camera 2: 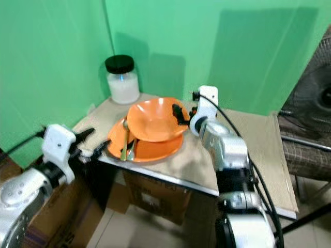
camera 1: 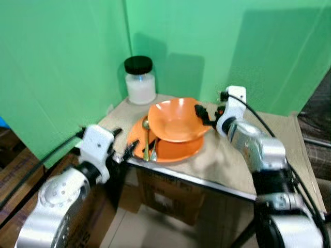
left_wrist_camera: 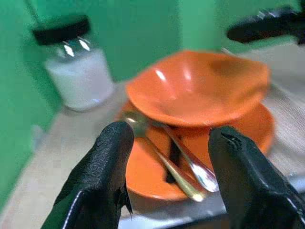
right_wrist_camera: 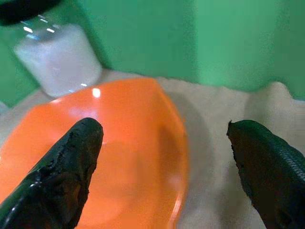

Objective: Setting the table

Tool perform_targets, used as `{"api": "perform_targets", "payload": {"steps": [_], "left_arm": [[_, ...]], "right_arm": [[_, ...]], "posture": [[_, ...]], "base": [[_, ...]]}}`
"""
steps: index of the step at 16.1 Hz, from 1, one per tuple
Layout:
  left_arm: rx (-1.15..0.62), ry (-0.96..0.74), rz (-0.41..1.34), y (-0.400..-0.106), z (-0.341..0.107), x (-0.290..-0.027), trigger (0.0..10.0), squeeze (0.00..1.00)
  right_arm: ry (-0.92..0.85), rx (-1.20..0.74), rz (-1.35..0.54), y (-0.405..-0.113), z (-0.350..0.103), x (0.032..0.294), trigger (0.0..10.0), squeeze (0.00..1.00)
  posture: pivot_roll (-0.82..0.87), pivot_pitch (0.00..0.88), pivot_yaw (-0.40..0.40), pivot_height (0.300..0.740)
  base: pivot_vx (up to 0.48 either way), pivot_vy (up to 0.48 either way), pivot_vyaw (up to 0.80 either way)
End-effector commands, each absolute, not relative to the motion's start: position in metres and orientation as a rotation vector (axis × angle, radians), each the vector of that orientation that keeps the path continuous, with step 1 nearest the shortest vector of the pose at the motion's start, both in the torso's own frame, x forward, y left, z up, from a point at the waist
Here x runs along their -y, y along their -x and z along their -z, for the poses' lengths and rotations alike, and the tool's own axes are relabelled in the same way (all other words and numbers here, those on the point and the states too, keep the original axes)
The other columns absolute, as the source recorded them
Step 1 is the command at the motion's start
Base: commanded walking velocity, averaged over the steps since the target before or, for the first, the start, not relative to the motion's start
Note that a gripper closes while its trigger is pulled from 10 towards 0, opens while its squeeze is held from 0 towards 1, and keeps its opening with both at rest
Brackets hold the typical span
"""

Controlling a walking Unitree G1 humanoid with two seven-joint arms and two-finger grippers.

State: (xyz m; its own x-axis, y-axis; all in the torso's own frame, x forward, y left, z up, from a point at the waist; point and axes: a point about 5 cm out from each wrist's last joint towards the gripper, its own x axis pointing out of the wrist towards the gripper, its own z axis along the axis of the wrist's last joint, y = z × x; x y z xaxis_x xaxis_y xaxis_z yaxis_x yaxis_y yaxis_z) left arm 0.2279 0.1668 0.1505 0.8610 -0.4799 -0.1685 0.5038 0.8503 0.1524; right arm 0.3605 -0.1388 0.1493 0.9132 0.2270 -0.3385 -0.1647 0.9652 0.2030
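1. The head views take in the whole setting: a small table (camera 1: 227,165) with a beige top in a green-walled corner, an orange bowl (camera 1: 178,120) sitting tilted on an orange plate (camera 1: 178,150) near the table's front left edge, and a jar (camera 1: 140,80) of white contents with a black lid behind them by the wall.
2. The left wrist view gives what the head views only hint at: two spoons (left_wrist_camera: 183,164) lie on the plate with their handles toward the camera, running under the bowl's raised rim.
3. The right wrist view looks into the bowl from its right side and shows one finger over the bowl's inside and the other over the bare tabletop, so the rim lies between them.
4. The spoon bowls are partly hidden beneath the orange bowl, and the wrist pictures are soft, so fine detail on the cutlery is hard to read. Cardboard boxes (camera 1: 170,199) under the table are only partly seen.
5. The left gripper (camera 1: 125,147) sits at the table's front left corner, just short of the plate, fingers spread apart and holding nothing.
6. The right gripper (camera 1: 202,114) is at the bowl's right rim, fingers wide apart; whether a finger touches the rim cannot be told.
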Motion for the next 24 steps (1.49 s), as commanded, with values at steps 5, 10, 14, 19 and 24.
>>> {"api": "perform_targets", "payload": {"steps": [5, 10, 14, 19, 24], "left_arm": [[-0.135, -0.175, 0.647, -0.219, -0.15, -0.16, 10.0, 0.0], [-0.16, -0.157, 0.706, -0.214, -0.145, -0.156, 10.0, 0.0], [-0.169, -0.14, 0.749, -0.21, -0.145, -0.154, 10.0, 0.0], [-0.169, -0.144, 0.751, -0.21, -0.144, -0.153, 10.0, 0.0], [-0.174, -0.149, 0.753, -0.209, -0.144, -0.153, 10.0, 0.0]], "right_arm": [[-0.312, -0.556, -0.178, -0.369, -0.143, 0.138, 10.0, 0.0], [-0.411, -0.65, -0.226, -0.369, -0.136, 0.129, 6.3, 0.0], [-0.552, -0.675, -0.229, -0.37, -0.133, 0.126, 0.0, 0.0], [-0.557, -0.693, -0.222, -0.367, -0.127, 0.126, 0.0, 0.0], [-0.566, -0.692, -0.216, -0.368, -0.126, 0.125, 0.0, 0.0]], "posture": [[-0.07, 0.0, 0.017, 0.74], [-0.07, 0.0, 0.02, 0.74], [-0.06, 0.0, 0.017, 0.74], [-0.06, 0.0, 0.015, 0.74], [-0.06, 0.0, 0.015, 0.74]], "base": [[0.0, 0.0, 0.0], [0.0, 0.0, 0.0], [0.0, 0.0, 0.0], [0.0, 0.0, 0.0], [0.0, 0.0, 0.0]]}}
